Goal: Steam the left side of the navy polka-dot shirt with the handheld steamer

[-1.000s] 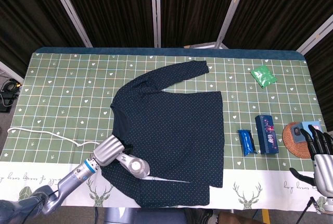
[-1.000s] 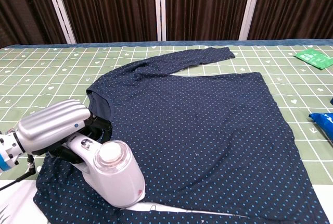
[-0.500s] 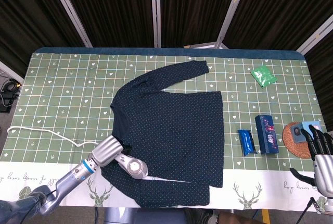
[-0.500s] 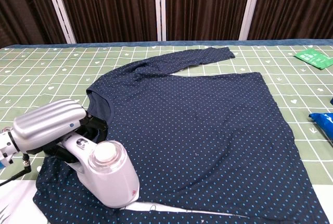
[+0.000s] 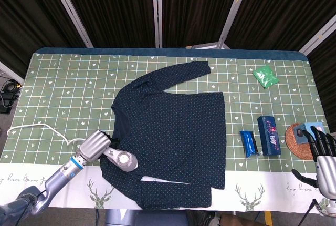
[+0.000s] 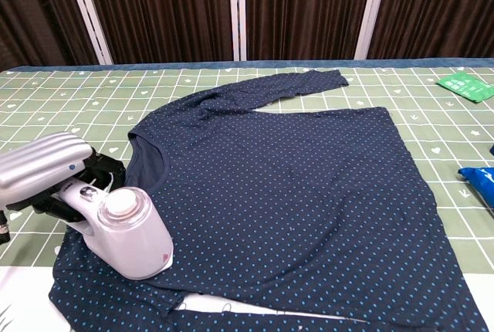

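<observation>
Dark curtains with pale vertical posts are seen behind the worktop (image 5: 63, 73), which is covered by a green cloth printed with a white grid, hearts and deer.

At the far left, a white cord (image 5: 39, 127) is laid in a loop on the cloth, running toward the left robot hand (image 5: 94, 145). The left robot hand is clenched around the handle of the handheld steamer (image 6: 123, 232); in the chest view the black fingers (image 6: 38, 164) are wrapped around the handle. The steamer head is pressed on the near-left part of the navy polka-dot shirt (image 5: 173, 131), just beside the collar opening. The palm side of the grasp is hidden by the fingers and the steamer body.

The shirt is spread flat across the middle of the worktop, with one sleeve angled toward the far edge and the other folded along the near edge.

To the right of the shirt, a blue packet (image 5: 248, 143) and a dark blue box (image 5: 269, 135) are laid side by side. A green packet (image 5: 265, 76) is placed further back. A woven coaster (image 5: 297, 143) carrying a small blue object is set near the right edge.

The right robot hand (image 5: 324, 160) is released, holding nothing, with fingers apart; it is partly cut off by the frame corner and is not shown in the chest view.
</observation>
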Controlling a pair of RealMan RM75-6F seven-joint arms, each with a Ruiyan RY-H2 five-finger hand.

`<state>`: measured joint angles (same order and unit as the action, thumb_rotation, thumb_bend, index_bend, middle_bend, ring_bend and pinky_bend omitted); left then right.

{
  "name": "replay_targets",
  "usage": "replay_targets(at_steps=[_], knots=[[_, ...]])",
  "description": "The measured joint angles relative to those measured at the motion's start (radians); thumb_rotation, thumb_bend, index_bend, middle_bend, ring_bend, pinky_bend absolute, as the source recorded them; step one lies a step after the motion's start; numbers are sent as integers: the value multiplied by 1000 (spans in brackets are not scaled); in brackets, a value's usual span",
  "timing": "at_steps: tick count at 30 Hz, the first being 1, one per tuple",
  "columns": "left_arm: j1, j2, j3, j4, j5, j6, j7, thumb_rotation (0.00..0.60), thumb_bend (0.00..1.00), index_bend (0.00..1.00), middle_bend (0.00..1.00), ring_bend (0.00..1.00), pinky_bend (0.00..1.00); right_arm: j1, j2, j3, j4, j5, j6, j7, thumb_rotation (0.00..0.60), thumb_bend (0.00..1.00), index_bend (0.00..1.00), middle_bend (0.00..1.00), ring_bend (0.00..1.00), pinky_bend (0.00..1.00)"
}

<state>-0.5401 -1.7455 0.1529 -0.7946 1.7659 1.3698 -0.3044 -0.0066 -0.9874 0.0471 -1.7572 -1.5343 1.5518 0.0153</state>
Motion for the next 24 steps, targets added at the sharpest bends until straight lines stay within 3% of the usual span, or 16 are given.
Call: replay_targets(at_steps=[24], knots=[[-5,-11,62,-87,102,47,12,600,521,969,878,791,1000,-3,4,0,2,-1,5,11,600,0,0,0,0,0]])
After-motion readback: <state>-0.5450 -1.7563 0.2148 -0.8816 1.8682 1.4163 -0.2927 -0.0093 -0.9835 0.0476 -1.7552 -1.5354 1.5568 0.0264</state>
